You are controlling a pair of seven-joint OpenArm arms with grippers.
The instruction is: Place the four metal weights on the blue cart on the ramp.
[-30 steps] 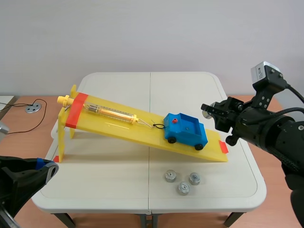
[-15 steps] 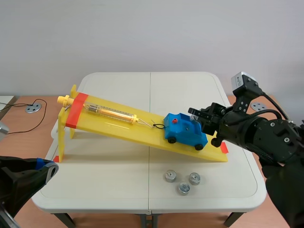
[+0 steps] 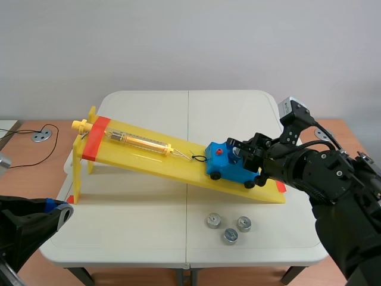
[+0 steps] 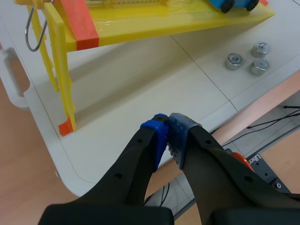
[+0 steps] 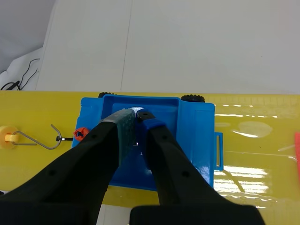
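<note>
Right gripper (image 5: pixel 136 117) clamping metal weight (image 5: pixel 137 110) over blue cart (image 5: pixel 197 129), lengthwise along ramp (image 5: pixel 262 140)

Cart (image 3: pixel 221 162) on ramp (image 3: pixel 149 156), on bench (image 3: pixel 131 214).
Three weights (image 3: pixel 230 236) lie before the ramp's low end; a fourth weight (image 5: pixel 137 110) hangs over the cart.

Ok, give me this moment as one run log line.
right gripper: shut on held weight over blue cart tray | left gripper: shut, empty | three loose weights on table | cart on ramp
</note>
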